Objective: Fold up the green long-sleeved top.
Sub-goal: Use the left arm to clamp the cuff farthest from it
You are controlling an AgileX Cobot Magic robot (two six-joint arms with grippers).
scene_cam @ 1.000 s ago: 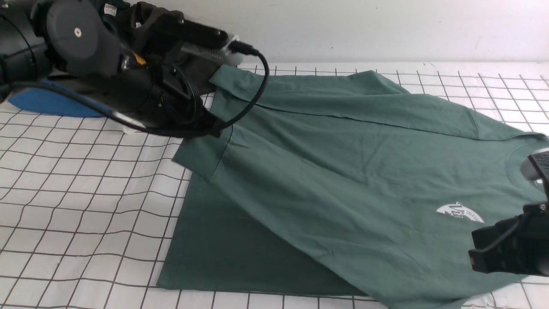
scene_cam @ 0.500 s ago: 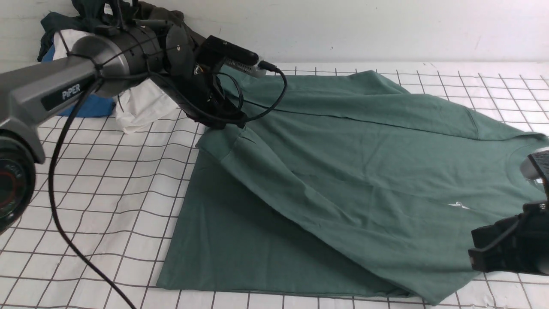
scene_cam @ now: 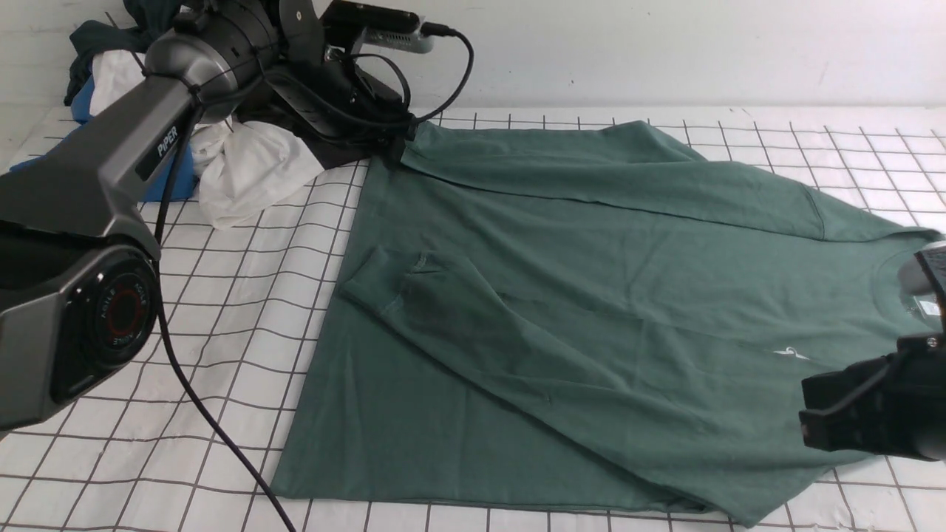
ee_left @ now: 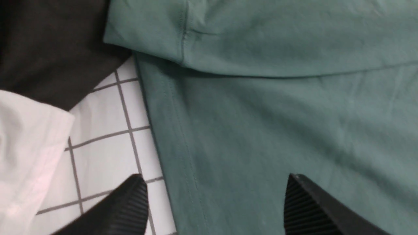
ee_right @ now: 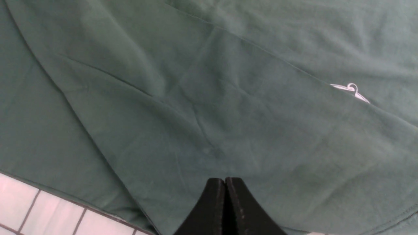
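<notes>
The green long-sleeved top (scene_cam: 606, 244) lies spread flat on the gridded cloth. One sleeve is folded diagonally across the chest, and its cuff (scene_cam: 392, 284) rests near the hem side. This sleeve covers most of the white logo (scene_cam: 792, 354), leaving only a sliver in view. The other sleeve lies along the far edge, with its cuff (ee_left: 156, 32) at the far left corner. My left gripper (ee_left: 215, 176) hovers open and empty over the top's hem edge there. My right gripper (ee_right: 225, 179) is shut with nothing in it, just above the folded sleeve at the near right.
A heap of other clothes sits at the back left: a white garment (scene_cam: 251, 174), a dark one (ee_left: 49, 49), and something blue (scene_cam: 174, 185). The left arm (scene_cam: 111, 170) and its cable (scene_cam: 214, 421) cross the gridded tablecloth (scene_cam: 222, 310). A wall runs behind the table.
The left gripper opened and let go of the sleeve cuff, which dropped across the chest. The left arm then pulled back to the far left corner. The right arm held still.
</notes>
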